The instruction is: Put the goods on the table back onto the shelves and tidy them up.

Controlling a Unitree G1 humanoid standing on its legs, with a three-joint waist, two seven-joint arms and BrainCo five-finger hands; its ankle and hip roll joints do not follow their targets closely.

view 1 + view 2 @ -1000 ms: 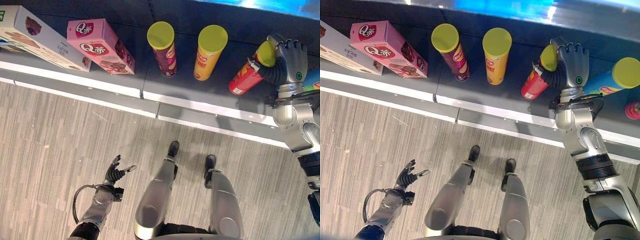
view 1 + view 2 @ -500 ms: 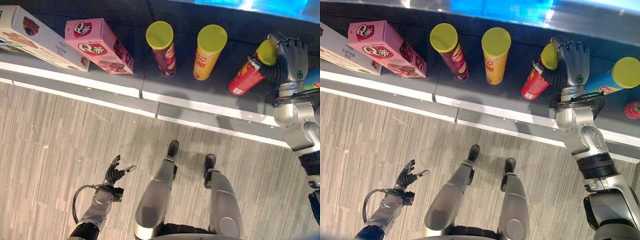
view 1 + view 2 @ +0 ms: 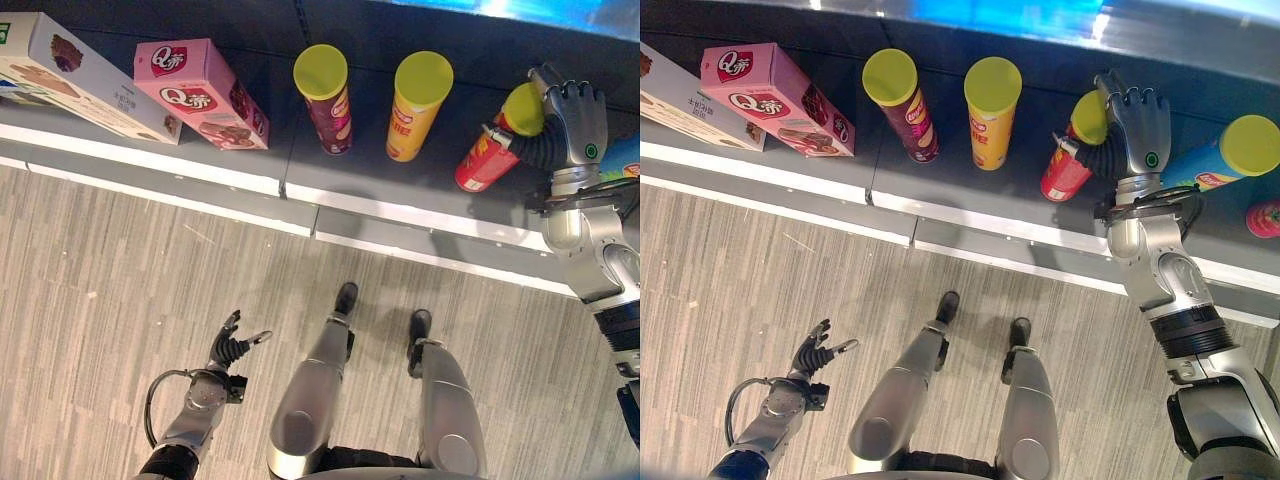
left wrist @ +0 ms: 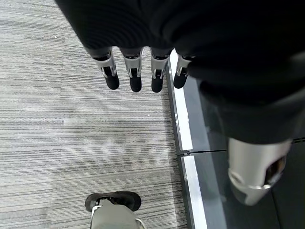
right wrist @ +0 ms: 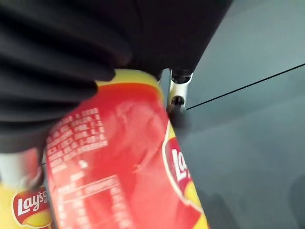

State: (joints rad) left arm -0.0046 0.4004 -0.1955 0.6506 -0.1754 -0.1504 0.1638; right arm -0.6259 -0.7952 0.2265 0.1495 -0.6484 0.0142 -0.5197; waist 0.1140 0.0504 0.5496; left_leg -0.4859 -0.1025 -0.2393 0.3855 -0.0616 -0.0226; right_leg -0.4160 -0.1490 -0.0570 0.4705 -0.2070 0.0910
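A red chip can with a yellow lid stands tilted on the dark shelf, and my right hand is curled round its top; the can's red side shows close up in the right wrist view. To its left stand a yellow can and a maroon can, both upright with yellow lids. A blue can stands to the right of my right hand. My left hand hangs low over the floor, fingers straight and holding nothing.
A pink box and a long white box lie at the shelf's left end. The shelf's white front edge runs across above the grey striped floor. A small pink item sits at the far right.
My right hand has shifted the red can slightly left on the shelf. The left hand has not moved.
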